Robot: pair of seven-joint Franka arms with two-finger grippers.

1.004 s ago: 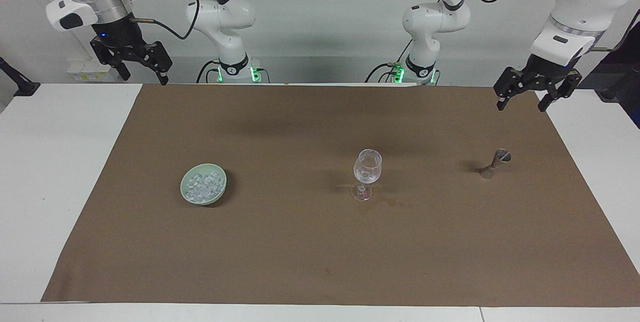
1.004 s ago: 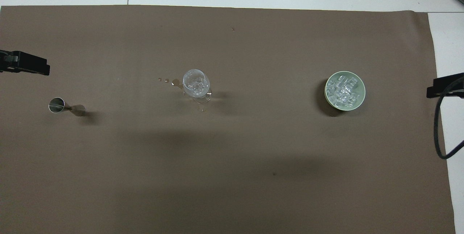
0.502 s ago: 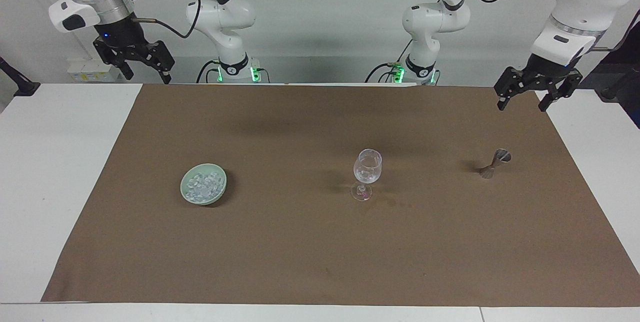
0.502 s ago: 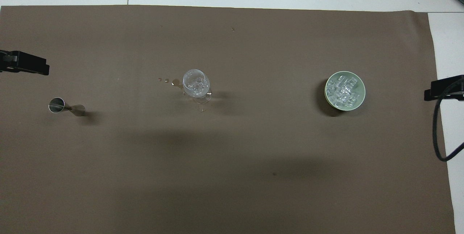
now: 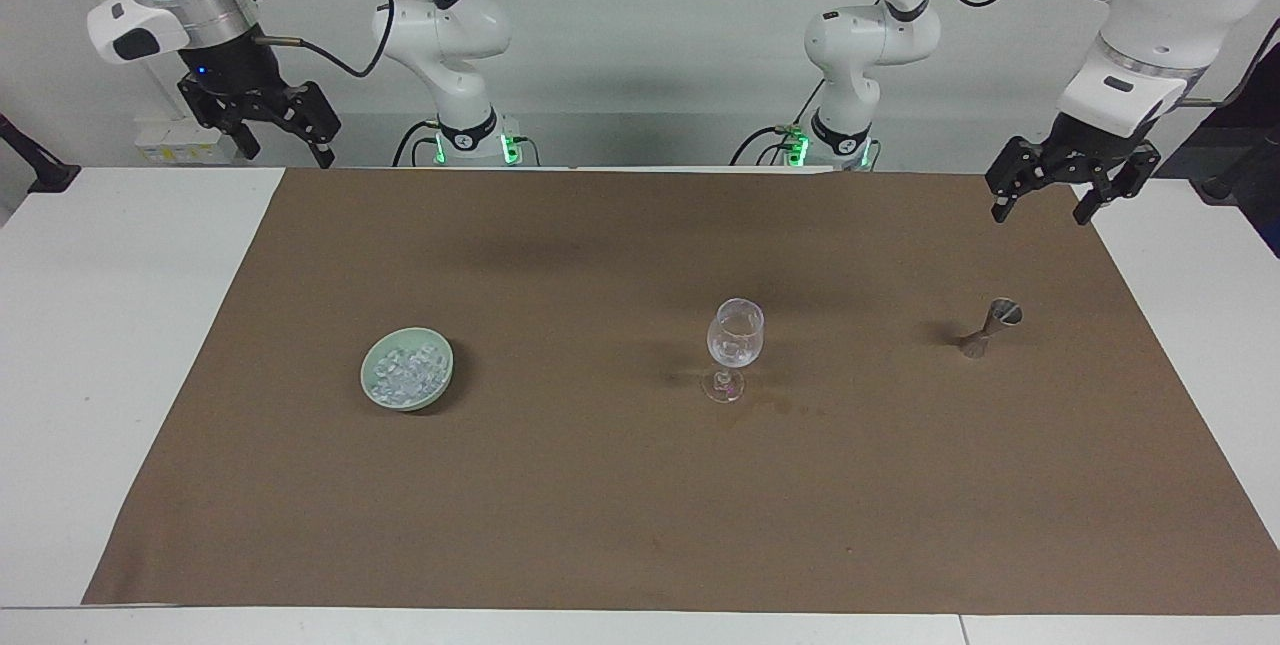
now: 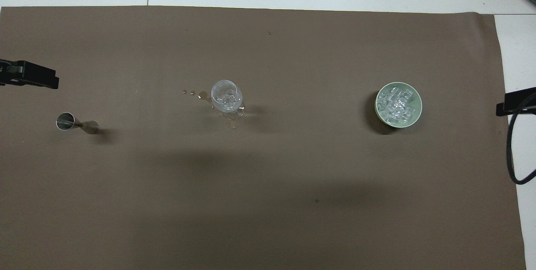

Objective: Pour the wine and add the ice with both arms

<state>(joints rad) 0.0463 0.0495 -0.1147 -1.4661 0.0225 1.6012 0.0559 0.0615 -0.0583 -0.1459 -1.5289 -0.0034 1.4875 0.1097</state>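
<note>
White walls back a white table (image 5: 120, 345) covered by a brown mat (image 5: 640, 505), with the two arms standing at its edge. A pale green bowl (image 5: 372, 389) sits toward the right arm's end, heaped with ice (image 5: 408, 371); a stemmed glass (image 5: 735, 337) stands mid-mat with a few chunks already inside and small wet spots (image 6: 193, 93) beside it, and a metal measuring cup (image 5: 990, 326) stands toward the left arm's end. The right gripper (image 5: 262, 123) hangs high over the table edge, fingers spread wide and empty; the left gripper (image 5: 1045, 193) hovers above the mat's corner, likewise wide and empty. Ice should be slick, hard and light, so it is probably best moved by gripping the bowl's rim and tipping. The glass looks fragile and top-heavy; a gentle hold on its stem seems safest.
</note>
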